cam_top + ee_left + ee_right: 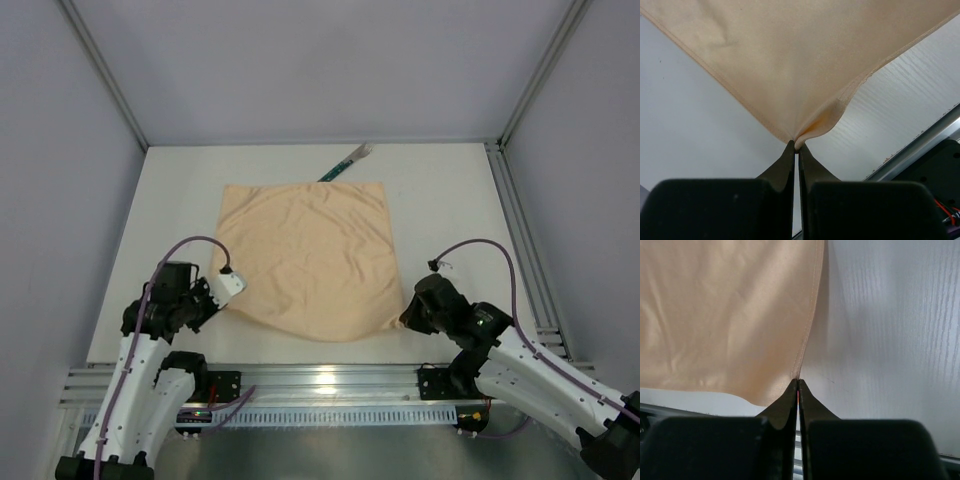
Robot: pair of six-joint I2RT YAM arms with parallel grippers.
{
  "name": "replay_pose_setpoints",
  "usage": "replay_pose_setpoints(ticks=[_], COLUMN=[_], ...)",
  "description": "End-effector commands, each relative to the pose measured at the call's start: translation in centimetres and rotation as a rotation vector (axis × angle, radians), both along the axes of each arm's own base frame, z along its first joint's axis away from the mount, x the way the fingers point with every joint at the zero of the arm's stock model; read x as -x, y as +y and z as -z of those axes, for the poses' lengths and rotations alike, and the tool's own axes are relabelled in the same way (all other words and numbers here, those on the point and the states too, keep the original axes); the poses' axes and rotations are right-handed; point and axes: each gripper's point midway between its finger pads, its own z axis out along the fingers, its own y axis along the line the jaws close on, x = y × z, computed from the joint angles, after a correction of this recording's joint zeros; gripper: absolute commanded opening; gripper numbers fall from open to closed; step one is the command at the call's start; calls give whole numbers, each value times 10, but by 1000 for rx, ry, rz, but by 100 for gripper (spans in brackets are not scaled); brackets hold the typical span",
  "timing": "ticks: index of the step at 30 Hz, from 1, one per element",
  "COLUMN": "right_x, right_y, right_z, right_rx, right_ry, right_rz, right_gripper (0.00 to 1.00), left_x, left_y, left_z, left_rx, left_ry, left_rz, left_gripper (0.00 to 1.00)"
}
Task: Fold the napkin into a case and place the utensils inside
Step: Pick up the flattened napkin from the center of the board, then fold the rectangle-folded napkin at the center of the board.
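While the left end effector (228, 298) and right end effector (407, 318) each pinch a near corner, the napkin (310, 255) lies spread on the tabletop (450, 200).
Both pairs of jaws are closed tight on cloth; the near hem bows outward between them, and the utensils (346, 163) lie at the far edge, slanting away rightward.

white table (450, 200), grey walls (320, 60), metal rail (330, 378)
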Motion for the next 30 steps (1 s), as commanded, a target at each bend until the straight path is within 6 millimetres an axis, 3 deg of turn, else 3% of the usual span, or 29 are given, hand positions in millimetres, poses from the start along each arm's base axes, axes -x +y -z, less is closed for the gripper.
replay_pose_setpoints(ticks=[1, 6, 14, 21, 25, 27, 30], right_x=[-2, -5, -5, -26, -15, -3, 11], right_y=[-3, 3, -1, 9, 0, -10, -23], right_z=[-19, -50, -98, -145, -155, -146, -136], right_rx=[16, -11, -74, -82, -91, -81, -59], right_ry=[-33, -68, -162, -263, -264, -245, -204], right_rz=[-18, -45, -33, -54, -52, -47, -32], right_gripper=[4, 4, 4, 4, 4, 4, 4], left_x=[2, -3, 9, -5, 15, 46, 72], left_y=[1, 2, 2, 3, -1, -11, -14], left_z=[-11, -32, -61, -85, -91, -87, -85], left_rx=[2, 14, 53, 76, 82, 97, 96], left_ry=[-7, -50, -59, -90, -65, -24, -22], left_rz=[-15, -57, -125, -192, -127, 8, 96], left_gripper=[0, 0, 0, 0, 0, 0, 0])
